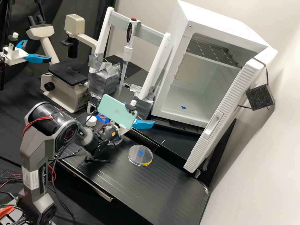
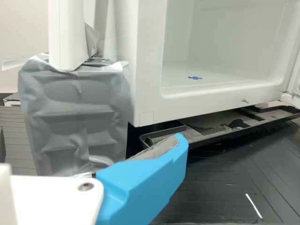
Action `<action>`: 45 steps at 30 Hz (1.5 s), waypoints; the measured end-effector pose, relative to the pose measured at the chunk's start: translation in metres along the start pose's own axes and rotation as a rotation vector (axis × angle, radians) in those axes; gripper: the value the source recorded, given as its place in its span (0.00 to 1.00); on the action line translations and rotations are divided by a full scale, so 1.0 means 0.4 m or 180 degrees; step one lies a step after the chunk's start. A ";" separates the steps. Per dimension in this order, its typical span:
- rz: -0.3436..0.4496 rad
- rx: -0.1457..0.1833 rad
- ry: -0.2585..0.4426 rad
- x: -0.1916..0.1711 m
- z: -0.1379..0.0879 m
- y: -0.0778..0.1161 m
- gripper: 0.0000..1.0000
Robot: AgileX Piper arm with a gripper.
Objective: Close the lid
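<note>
On the black ribbed board lies a clear round dish [image 1: 140, 155] with a blue mark in its middle and a yellow patch at its near edge; whether its clear lid is fully seated I cannot tell. My gripper [image 1: 143, 124] is beyond the dish and above the board, partly hidden by the mint-green phone. Its fingers stand open. Part of another clear dish [image 1: 116, 142] shows below the wrist. Near the bench-top incubator, one blue finger of the gripper [image 2: 147, 180] has nothing against its tip.
A white incubator [image 1: 161, 103] stands behind with its door [image 1: 223, 115] open. A pipette [image 1: 126, 53] hangs on a white frame, its feet wrapped in grey tape [image 2: 75, 117]. A microscope [image 1: 67, 89], a white cap [image 1: 91, 121] and a second arm's gripper are to the left.
</note>
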 end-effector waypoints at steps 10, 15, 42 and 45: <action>0.0023 -0.0001 0.0000 -0.005 0.005 0.000 1.00; 0.0096 0.0004 -0.0105 -0.057 0.037 0.028 1.00; 0.0313 0.0007 -0.0376 -0.323 0.208 0.100 1.00; 0.0317 0.0013 -0.0362 -0.329 0.209 0.099 1.00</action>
